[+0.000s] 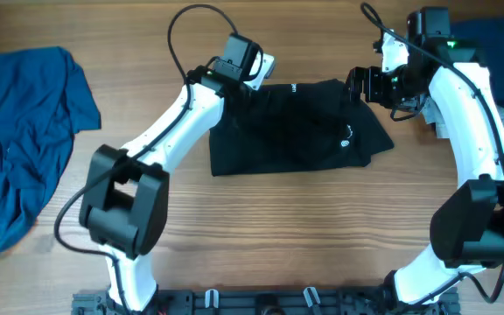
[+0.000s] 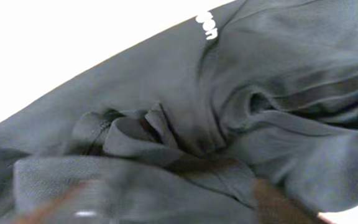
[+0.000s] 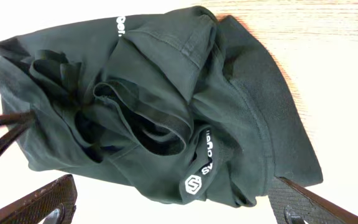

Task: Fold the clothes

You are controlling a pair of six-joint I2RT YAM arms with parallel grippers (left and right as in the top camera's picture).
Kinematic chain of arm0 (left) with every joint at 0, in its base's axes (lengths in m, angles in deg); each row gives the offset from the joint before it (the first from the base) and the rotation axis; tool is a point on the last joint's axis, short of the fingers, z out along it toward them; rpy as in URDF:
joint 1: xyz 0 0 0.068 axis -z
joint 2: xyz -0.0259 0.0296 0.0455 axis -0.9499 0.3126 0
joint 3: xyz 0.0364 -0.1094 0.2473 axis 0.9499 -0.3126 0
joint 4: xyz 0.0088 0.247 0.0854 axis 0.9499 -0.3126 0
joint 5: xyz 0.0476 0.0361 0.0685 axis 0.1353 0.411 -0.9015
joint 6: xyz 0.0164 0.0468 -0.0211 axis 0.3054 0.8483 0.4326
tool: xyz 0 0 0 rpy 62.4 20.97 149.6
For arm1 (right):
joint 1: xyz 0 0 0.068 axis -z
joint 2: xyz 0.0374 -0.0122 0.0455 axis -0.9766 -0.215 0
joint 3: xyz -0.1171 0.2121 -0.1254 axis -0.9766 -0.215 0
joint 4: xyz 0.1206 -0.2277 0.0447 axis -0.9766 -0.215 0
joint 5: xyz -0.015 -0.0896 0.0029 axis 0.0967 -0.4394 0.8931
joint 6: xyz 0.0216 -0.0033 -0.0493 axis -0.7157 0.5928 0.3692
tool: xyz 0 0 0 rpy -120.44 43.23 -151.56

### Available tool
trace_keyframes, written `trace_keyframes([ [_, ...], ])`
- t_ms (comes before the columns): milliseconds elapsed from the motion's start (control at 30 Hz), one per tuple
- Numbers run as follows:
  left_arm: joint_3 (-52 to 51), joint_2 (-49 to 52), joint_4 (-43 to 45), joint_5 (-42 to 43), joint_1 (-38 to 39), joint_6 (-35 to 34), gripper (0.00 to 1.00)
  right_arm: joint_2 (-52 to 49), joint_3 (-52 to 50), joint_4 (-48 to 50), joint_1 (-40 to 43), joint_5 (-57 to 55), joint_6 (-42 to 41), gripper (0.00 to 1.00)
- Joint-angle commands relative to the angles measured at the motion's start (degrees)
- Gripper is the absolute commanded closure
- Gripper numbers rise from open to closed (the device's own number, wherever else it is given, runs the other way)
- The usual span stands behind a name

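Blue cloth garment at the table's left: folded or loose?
Loose, not folded: the bright-blue cloth garment lies rumpled and sprawled on the wooden table, its outline uneven.

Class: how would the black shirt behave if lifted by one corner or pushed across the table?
Probably floppy: the black shirt lies in soft folds, so it would droop. Likely light, as the cloth looks thin. Pushed, it would probably bunch up on the wooden table, not slide whole.

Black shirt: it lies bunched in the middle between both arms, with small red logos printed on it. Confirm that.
Not quite. The logos on the black shirt are white, not red; the right wrist view shows them clearly. The rest of the statement stands.
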Motion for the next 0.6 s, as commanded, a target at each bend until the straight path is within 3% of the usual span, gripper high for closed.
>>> trace_keyframes([
  [0,0.68,5.79,0.44,-0.85,-0.04,-0.96,0.76,-0.09,0.37,0.11,-0.39,1.38,-0.46,0.0],
  [133,0.68,7.56,5.44,-0.63,0.81,-1.77,0.79,-0.09,0.37,0.13,-0.39,1.36,-0.72,0.01],
  [200,0.68,7.56,9.84,-0.63,1.66,-1.79,0.72,-0.07,0.37,0.07,-0.39,1.36,-0.7,0.01],
  [233,0.68,7.56,11.58,-0.63,2.23,-1.79,0.63,-0.07,0.37,0.09,-0.39,1.38,-0.7,0.0],
  [300,0.74,7.3,13.22,-0.66,3.26,-2.21,0.27,-0.07,0.37,0.13,-0.39,1.07,-0.96,0.01],
  [367,0.79,5.75,12.13,-0.63,2.67,-6.95,0.0,-0.09,0.37,0.11,0.11,-0.55,-4.76,0.01],
  [567,0.79,-8.44,-0.59,-0.68,-3.65,-8.96,0.0,-3.5,0.0,1.31,1.75,-3.43,2.51,0.0],
])
